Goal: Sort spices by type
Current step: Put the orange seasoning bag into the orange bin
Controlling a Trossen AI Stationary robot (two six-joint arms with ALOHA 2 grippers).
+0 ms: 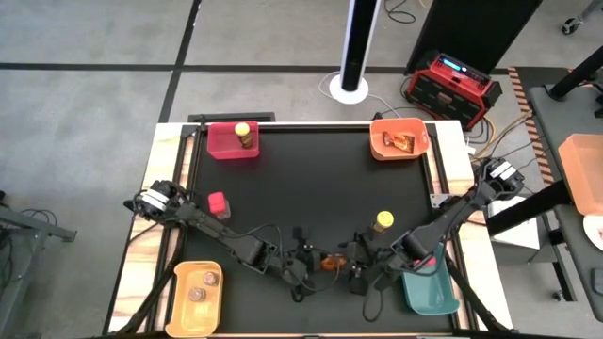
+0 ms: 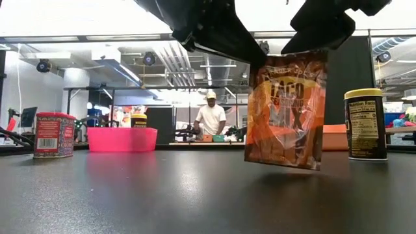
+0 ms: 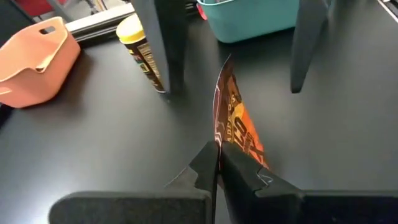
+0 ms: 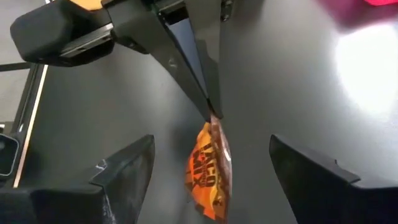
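An orange-brown spice packet (image 2: 286,110) hangs just above the table near its front edge. My left gripper (image 3: 216,149) is shut on it. My right gripper (image 4: 211,162) is open, with one finger on either side of the packet and neither touching it. A yellow-lidded dark jar (image 1: 383,223) stands on its base just beyond my right gripper. A red blocky container (image 1: 218,202) stands on the left of the table. My left gripper pinches the packet's upper edge (image 3: 217,134) between its two fingertips (image 4: 200,93). It comes from the table's left, slanting down. The packet hangs upright below the fingers, and its lower edge (image 2: 283,164) is clear of the table.
A red bin (image 1: 222,143) at the far left holds a yellow-lidded jar (image 1: 244,135). An orange bin (image 1: 380,141) at the far right holds a packet (image 1: 399,142). A yellow bin (image 1: 181,299) at the near left holds two brownish round jars. A teal bin (image 1: 429,290) is at the near right.
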